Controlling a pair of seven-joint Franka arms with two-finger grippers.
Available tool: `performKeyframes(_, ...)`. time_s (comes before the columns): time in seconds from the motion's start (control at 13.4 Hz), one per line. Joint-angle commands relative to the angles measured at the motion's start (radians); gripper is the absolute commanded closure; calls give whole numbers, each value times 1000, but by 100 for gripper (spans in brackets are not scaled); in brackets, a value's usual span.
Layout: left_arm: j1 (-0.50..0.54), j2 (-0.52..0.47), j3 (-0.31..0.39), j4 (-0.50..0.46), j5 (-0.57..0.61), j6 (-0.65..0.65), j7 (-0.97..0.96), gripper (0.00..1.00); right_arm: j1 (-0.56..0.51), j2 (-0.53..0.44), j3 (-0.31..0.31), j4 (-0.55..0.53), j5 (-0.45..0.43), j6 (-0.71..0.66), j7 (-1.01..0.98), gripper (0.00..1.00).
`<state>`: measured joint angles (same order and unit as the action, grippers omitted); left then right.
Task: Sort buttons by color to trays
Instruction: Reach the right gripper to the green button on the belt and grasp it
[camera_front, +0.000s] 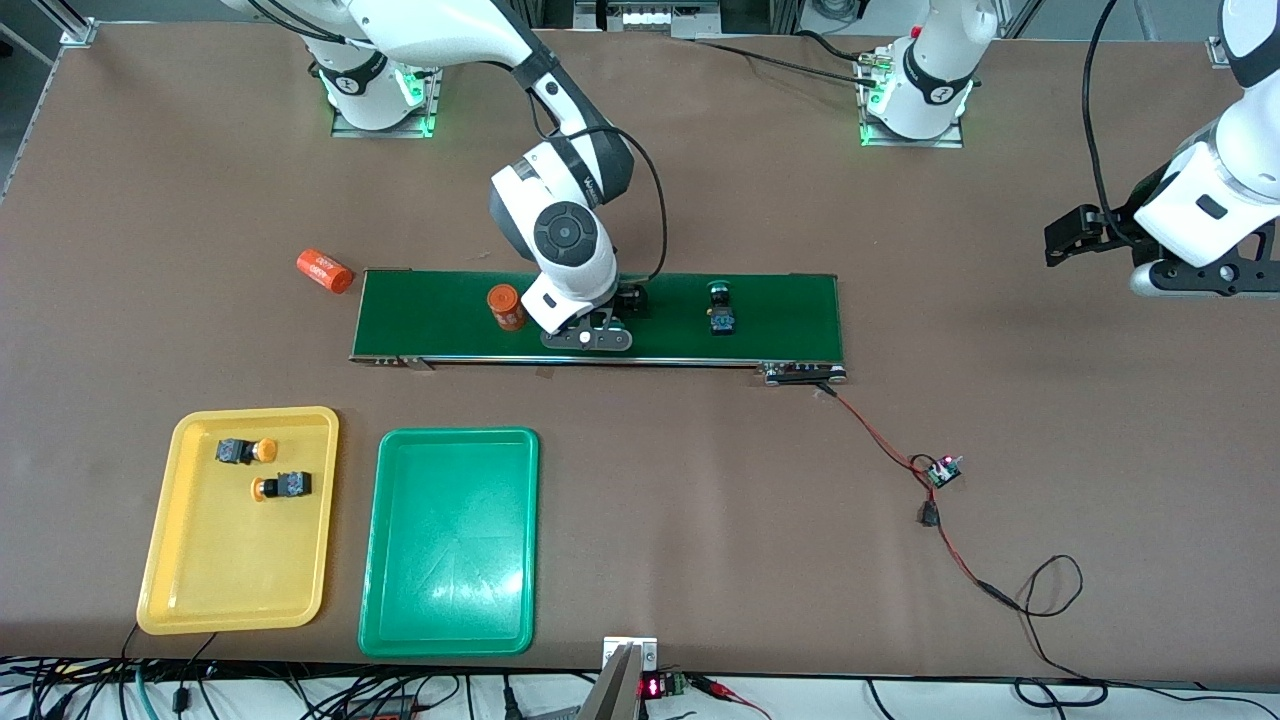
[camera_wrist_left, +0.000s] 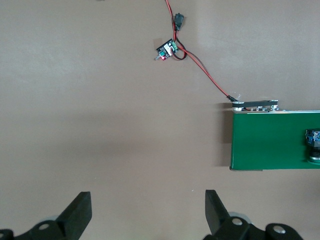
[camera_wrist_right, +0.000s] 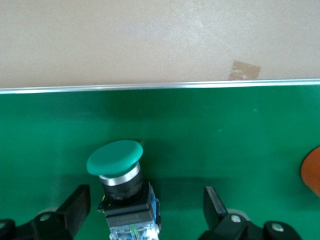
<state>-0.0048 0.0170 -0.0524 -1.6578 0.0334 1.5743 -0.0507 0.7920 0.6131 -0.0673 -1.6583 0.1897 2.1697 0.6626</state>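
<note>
My right gripper (camera_front: 590, 335) is down on the green conveyor belt (camera_front: 450, 315), open, its fingers either side of a green-capped button (camera_wrist_right: 116, 158) without touching it. In the front view the hand hides that button. A second green button (camera_front: 720, 308) lies on the belt toward the left arm's end; it also shows in the left wrist view (camera_wrist_left: 313, 146). Two orange-capped buttons (camera_front: 246, 451) (camera_front: 281, 487) lie in the yellow tray (camera_front: 200, 590). The green tray (camera_front: 450, 560) beside it holds nothing. My left gripper (camera_front: 1075, 235) (camera_wrist_left: 147, 210) waits open and empty over bare table.
One orange cylinder (camera_front: 506, 307) stands on the belt beside my right gripper; another (camera_front: 325, 270) lies on the table off the belt's end. A red and black wire runs from the belt to a small circuit board (camera_front: 943, 470) (camera_wrist_left: 167, 49).
</note>
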Motion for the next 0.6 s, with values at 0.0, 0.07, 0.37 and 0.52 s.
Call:
performKeyframes(0.0, 0, -2, -1, 18, 7, -22, 9, 0, 10, -46, -3, -48, 11, 18, 14, 3)
performKeyframes(0.07, 0, -2, -1, 18, 7, -22, 11, 0, 13, -50, -3, -49, 10, 18, 14, 20)
performKeyframes(0.37, 0, -2, -1, 18, 7, -22, 11, 0, 26, -47, -5, -60, 11, 18, 17, 34)
performKeyframes(0.52, 0, -2, -1, 18, 7, -22, 11, 0, 26, -46, -5, -74, 11, 22, 17, 34)
